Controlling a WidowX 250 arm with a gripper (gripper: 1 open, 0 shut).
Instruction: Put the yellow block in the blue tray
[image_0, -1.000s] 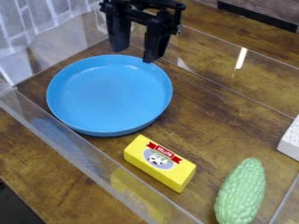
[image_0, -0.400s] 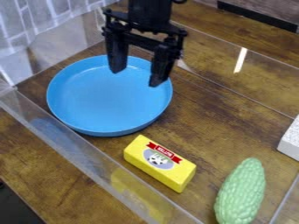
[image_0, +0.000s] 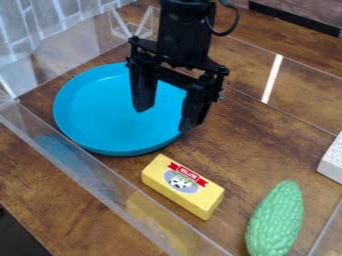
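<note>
The yellow block (image_0: 185, 185), a small yellow box with a red strip and a round whitish picture on top, lies on the wooden table in front of the blue tray (image_0: 94, 115). The tray is a wide round shallow blue plate at the left centre. My gripper (image_0: 171, 102) hangs over the tray's right half, behind and above the block. Its two black fingers (image_0: 143, 88) stand wide apart, open, with nothing between them. The arm hides part of the tray's right rim.
A bumpy green gourd-shaped thing (image_0: 277, 221) lies at the lower right, beside the block. A white object (image_0: 331, 160) shows at the right edge. Clear plastic walls (image_0: 80, 170) run along the table's front and left sides.
The gripper has come forward and down from behind the tray to above its right half, closer to the yellow block. Its fingers have stayed open. The block and tray have not moved.
</note>
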